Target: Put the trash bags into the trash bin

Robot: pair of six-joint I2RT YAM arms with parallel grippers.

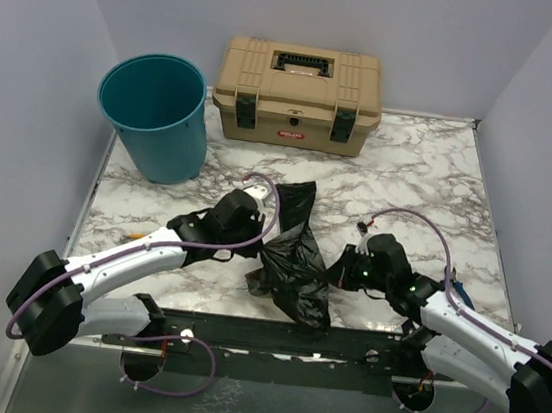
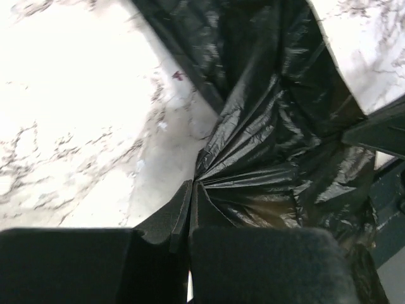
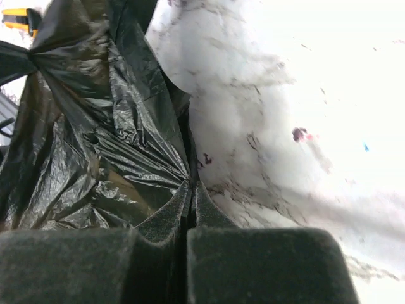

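Note:
A crumpled black trash bag (image 1: 295, 259) lies on the marble table near its front edge, between both arms. My left gripper (image 1: 263, 249) is shut on the bag's left edge; in the left wrist view the film (image 2: 278, 139) gathers into pleats at the pinched fingertips (image 2: 192, 187). My right gripper (image 1: 333, 271) is shut on the bag's right edge, and the film (image 3: 95, 126) fans out from its tips (image 3: 192, 186). The teal trash bin (image 1: 156, 116) stands upright at the back left, apart from both grippers.
A tan toolbox (image 1: 298, 95) with black latches sits at the back centre, right of the bin. Grey walls close in the table on three sides. A dark metal rail (image 1: 269, 342) runs along the near edge by the arm bases.

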